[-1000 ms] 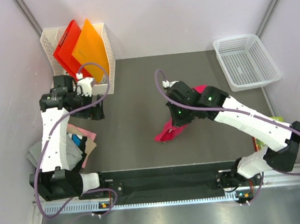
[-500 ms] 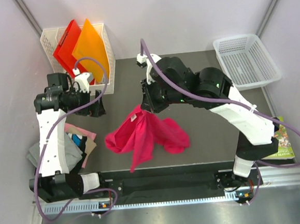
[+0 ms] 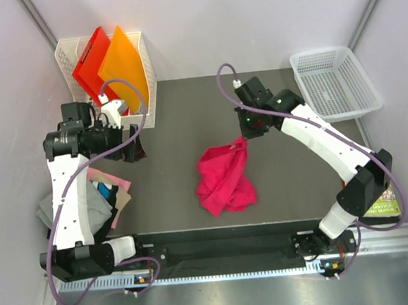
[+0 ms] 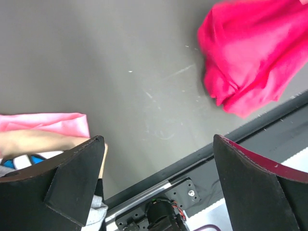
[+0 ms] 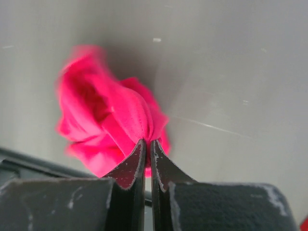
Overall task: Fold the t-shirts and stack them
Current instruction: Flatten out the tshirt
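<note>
Centrally, the right hand (image 5: 147, 142) pinches the magenta shirt (image 3: 224, 180); the left hand (image 4: 158, 140), wide, hangs near folded shirts (image 4: 48, 125).

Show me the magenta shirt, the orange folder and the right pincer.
magenta shirt (image 3: 224, 179), top view, its bunched middle.
orange folder (image 3: 121, 63), top view, flat face.
right pincer (image 5: 147, 143), right wrist view, between its fingertips.

Left arm: forearm extends away from base, wrist turned inward. Left tool (image 4: 156, 142): fingers spread wide. Right arm: elbow out right, forearm reaching toward worktop centre. Right tool (image 5: 147, 144): fingers pressed together, pinching the magenta t-shirt (image 5: 110, 120).
</note>
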